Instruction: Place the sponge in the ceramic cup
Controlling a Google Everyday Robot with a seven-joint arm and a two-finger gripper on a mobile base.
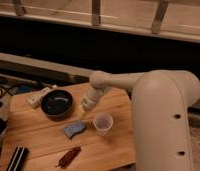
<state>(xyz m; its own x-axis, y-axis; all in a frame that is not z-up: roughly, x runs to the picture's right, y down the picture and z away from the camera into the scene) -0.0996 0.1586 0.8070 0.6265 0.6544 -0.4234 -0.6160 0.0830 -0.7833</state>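
The blue-grey sponge (73,129) lies flat on the wooden table (38,142), just left of the whitish ceramic cup (103,123). The cup stands upright and looks empty. My white arm reaches in from the right, and the gripper (84,112) hangs above the table between the dark bowl and the cup, a little above and to the right of the sponge. It holds nothing that I can see.
A dark round bowl (57,103) sits at the back left with a white oblong object (39,96) behind it. A reddish-brown oblong thing (69,156) lies near the front edge, and a black block (16,157) sits at the front left corner.
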